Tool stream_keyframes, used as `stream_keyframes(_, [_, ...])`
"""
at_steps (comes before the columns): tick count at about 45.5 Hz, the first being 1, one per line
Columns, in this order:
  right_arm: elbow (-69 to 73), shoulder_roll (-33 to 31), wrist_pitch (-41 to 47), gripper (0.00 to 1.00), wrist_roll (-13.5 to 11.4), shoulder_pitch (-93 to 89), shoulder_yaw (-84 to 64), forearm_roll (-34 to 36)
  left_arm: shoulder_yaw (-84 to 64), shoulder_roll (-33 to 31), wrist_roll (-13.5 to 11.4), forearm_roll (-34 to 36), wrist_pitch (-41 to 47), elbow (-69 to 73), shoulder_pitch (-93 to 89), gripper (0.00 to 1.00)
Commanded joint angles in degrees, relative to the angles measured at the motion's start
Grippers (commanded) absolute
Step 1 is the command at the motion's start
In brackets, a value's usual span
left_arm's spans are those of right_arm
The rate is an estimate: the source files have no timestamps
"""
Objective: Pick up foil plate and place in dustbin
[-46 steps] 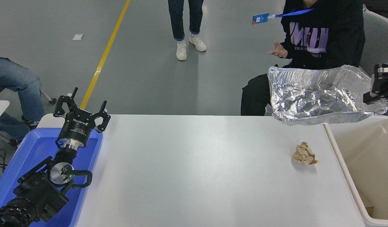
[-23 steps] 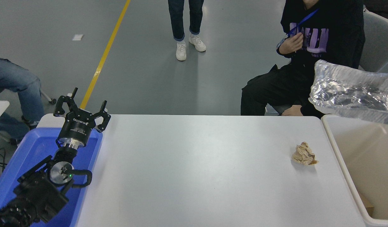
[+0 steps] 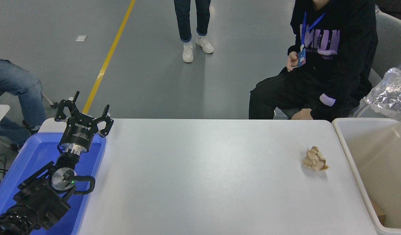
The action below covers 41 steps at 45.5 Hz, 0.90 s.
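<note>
Foil plate [image 3: 391, 96] shows only in part, at the right edge of the head view, lifted above the far end of the dustbin [image 3: 349, 153] and cut off by the picture's border. Nearest the camera, the left arm lies parked at the lower left over a blue bin [image 3: 31, 156], and its left tool [image 3: 84, 109] points away with the fingers spread and nothing between them. The white bench [image 3: 200, 176] fills the middle of the view. On its right part lies a small crumpled paper ball [image 3: 314, 159], near the dustbin's rim but not touching it. The dustbin stands against the bench's right side, with its beige inside showing and what may be a scrap of cardboard low in its near corner, though too little of it shows to be sure. The right arm and its tool are outside the picture, so what holds the foil plate cannot be told. Beyond the bench a seated person [image 3: 321, 58] in a dark hooded top faces the bench, a second person [image 3: 192, 23] stands farther back on the grey floor, and a third person's leg [image 3: 18, 88] in jeans shows at the left edge.
</note>
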Motion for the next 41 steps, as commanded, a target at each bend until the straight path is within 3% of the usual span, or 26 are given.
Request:
stream_keyframes(1, [-15.79,5.01,-4.21,0.0,-0.07,-25.73,18.1,2.11,0.0,0.0,0.08,-0.01,0.0,0.0,0.0,0.98])
stream_keyframes(22, [-27.48,13.71,-10.28,0.0,-1.56,-41.11,31.47,2.2,0.0,0.0,0.08,-0.01,0.0,0.0,0.0,0.98])
stream_keyframes(41, [-32.76,18.28,-12.21,0.0,-1.56,-46.13,33.67,2.37,0.0,0.0,-0.01,-0.01,0.0,0.0,0.0,0.98])
